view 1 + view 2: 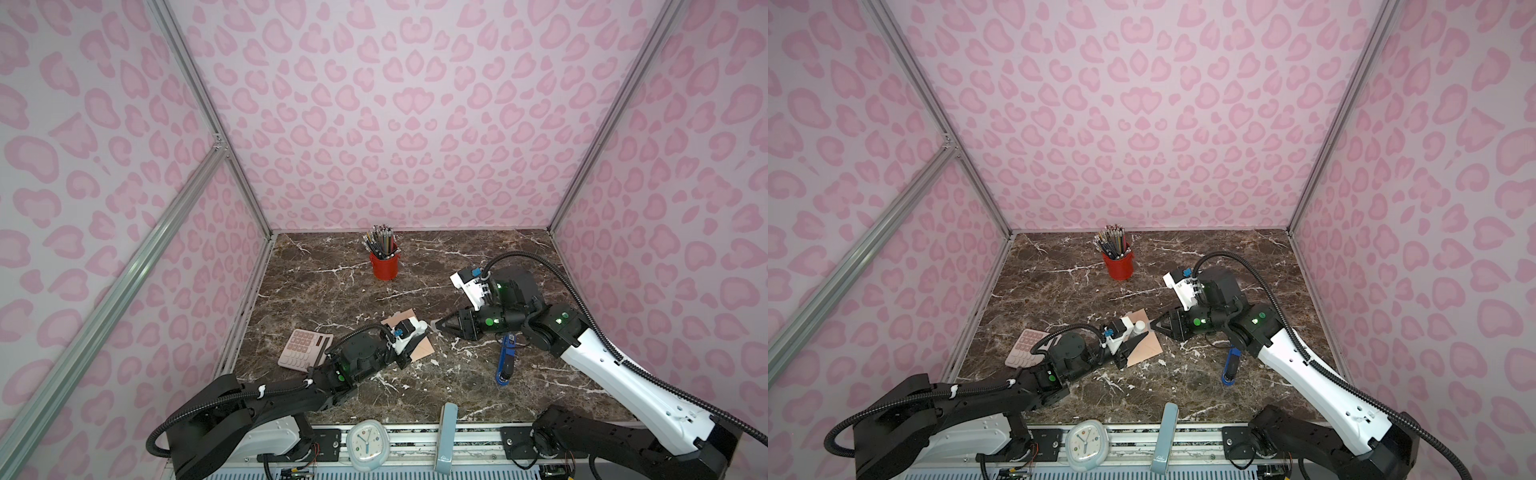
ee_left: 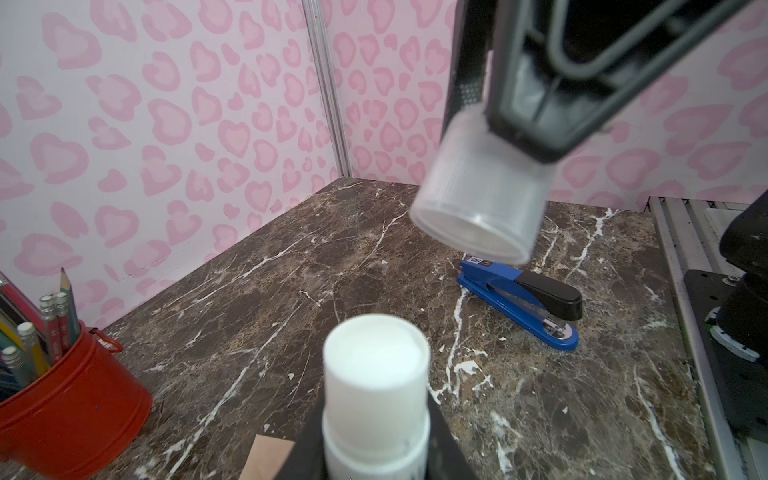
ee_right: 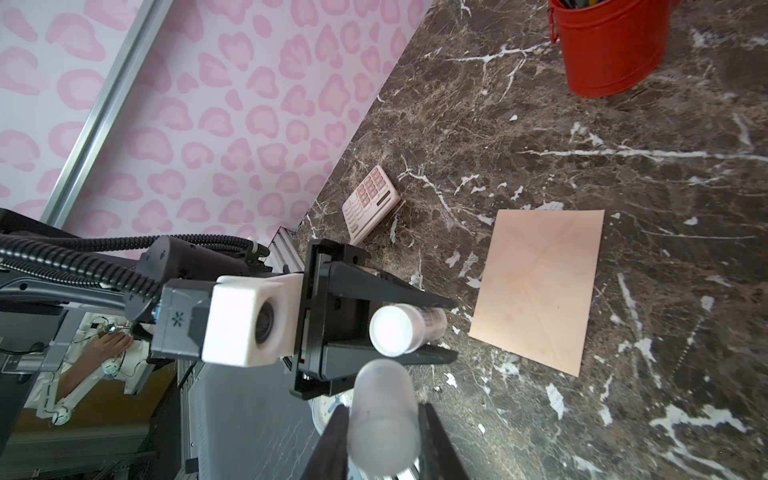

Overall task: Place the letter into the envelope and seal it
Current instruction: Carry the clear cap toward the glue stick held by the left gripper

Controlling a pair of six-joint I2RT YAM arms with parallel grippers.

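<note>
Glue may smear the marble table (image 1: 415, 291) if the left gripper (image 3: 449, 328), clamped on the uncapped glue stick (image 2: 376, 374), descends askew onto the envelope (image 1: 1148, 347) lying flat at lower centre in a top view, while the right gripper (image 1: 440, 325) pinches the cap (image 2: 482, 199); letter unseen.

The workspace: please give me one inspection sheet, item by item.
Surface: brown marble tabletop, no spill seen.
Job's things: flat peach paper envelope lying on it; letter not seen.
Clutter: red metal bucket of pencils, pink plastic calculator, blue metal stapler, pale plastic clock.
Grippers: left gripper shut on white uncapped glue stick; right gripper shut on its clear plastic cap.
Cables: black ribbed hoses along both arms.
Surroundings: pink heart-patterned walls, aluminium frame.
</note>
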